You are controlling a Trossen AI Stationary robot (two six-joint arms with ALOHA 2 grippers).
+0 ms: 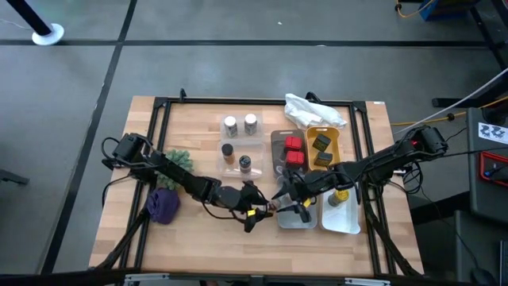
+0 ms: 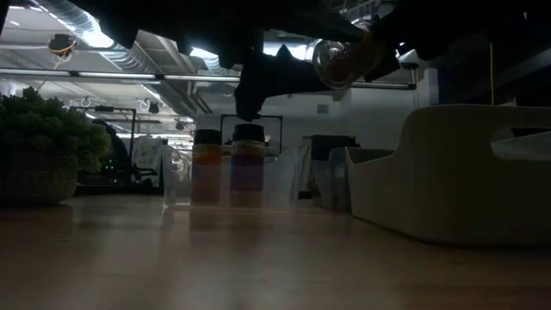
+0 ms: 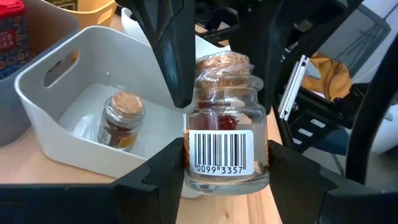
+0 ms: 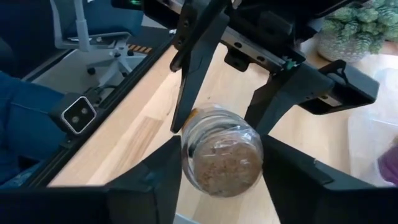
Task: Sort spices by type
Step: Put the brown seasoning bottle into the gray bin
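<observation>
Both claws meet mid-bench, well in from the near edge. Left claw (image 3: 227, 168) is clamped on the corked glass jar (image 3: 225, 146); right claw (image 4: 219, 163) fingers close around its cork end. We see the jar lifted, long axis roughly level, cork toward the right arm. Another corked jar (image 3: 121, 120) sits upright in the white bin (image 3: 56, 134).

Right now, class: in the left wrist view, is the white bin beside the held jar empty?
No. A cork-stoppered jar already stands inside the white bin, beside the barcode-labelled jar clamped between dark gripper fingers.
</observation>
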